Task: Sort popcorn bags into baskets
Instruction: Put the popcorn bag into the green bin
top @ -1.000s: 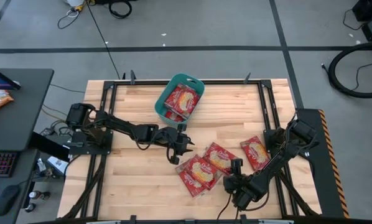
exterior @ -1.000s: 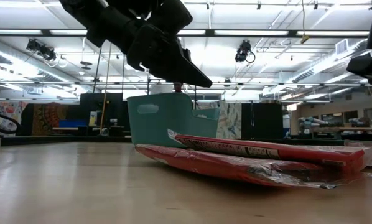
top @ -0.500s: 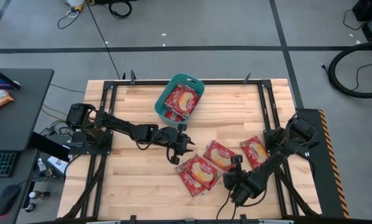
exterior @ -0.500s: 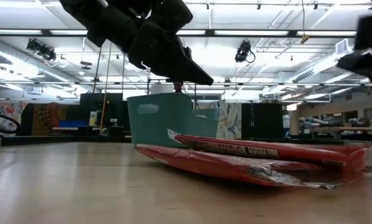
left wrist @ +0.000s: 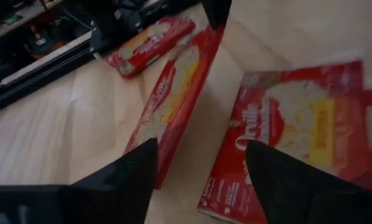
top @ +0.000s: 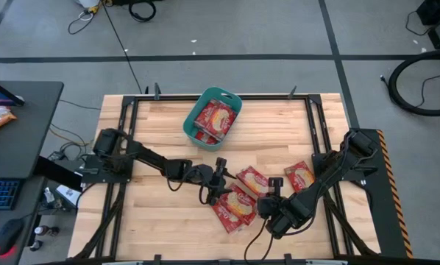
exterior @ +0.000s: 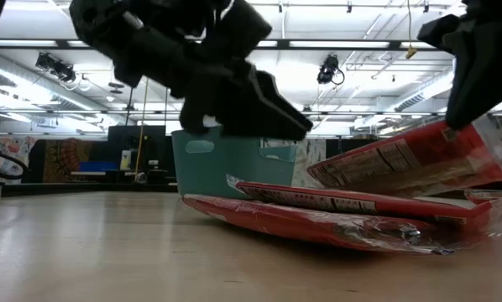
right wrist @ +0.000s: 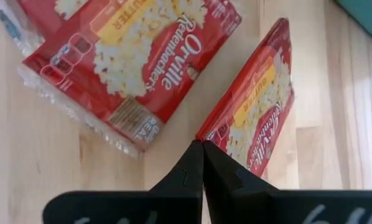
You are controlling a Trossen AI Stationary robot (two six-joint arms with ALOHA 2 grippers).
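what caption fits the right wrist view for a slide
Right end effector pinching the corner of a tilted popcorn bag beside another bag lying flat.

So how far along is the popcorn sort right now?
Done: the teal basket already holds popcorn bags. In hand: the right gripper is shut on a tilted bag, one edge lifted off the table; the left gripper hovers open nearby. Left: the bags lying flat and one apart.

Robotics lab: pale wooden-plank table (top: 168,125) on black metal frame, grey concrete floor with loose black cables (top: 419,77), ceiling strip lights (exterior: 385,44), ceiling-mounted cameras (exterior: 329,69), black desk with keyboard (top: 1,193).
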